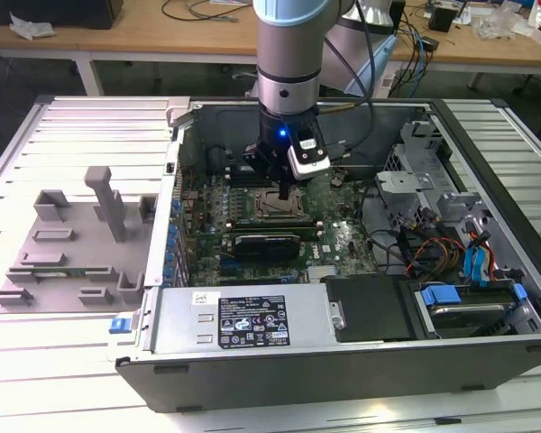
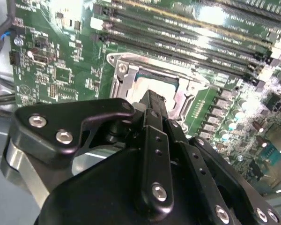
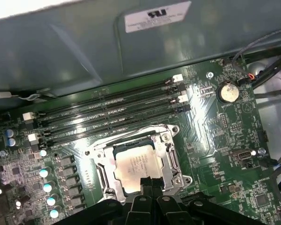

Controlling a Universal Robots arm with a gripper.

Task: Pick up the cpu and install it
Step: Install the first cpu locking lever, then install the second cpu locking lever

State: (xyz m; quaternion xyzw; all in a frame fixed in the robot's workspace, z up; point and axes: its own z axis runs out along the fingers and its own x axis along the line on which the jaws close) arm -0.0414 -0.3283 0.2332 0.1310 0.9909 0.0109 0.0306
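1. While the black robot hand (image 1: 287, 188) hangs low inside the open dark-grey desktop computer case (image 1: 487, 356) on the slatted metal worktop (image 1: 81, 117), we see the small flat square cpu with its silver-grey metal top (image 3: 136, 168) lying within the metal-edged square socket frame (image 3: 171, 157) on the green motherboard (image 3: 215, 136), as the first wrist view shows.

2. The fingers are shut and grip nothing: in both wrist views their tips come together just at the near edge of the cpu.

3. We judge the chief risk to be a tilted seat. If the chip is pressed or let go out of square, one corner could ride up on the frame.

4. A sideways nudge from the hand could, in our view, drag the chip across the socket and harm the contacts beneath.

5. The black memory slots (image 3: 112, 117) run just beside the frame; we think a drifting arm could knock them.

6. The grey moulded plastic holder with upright blocks (image 1: 72, 244) sits well apart, at the exterior view's left.
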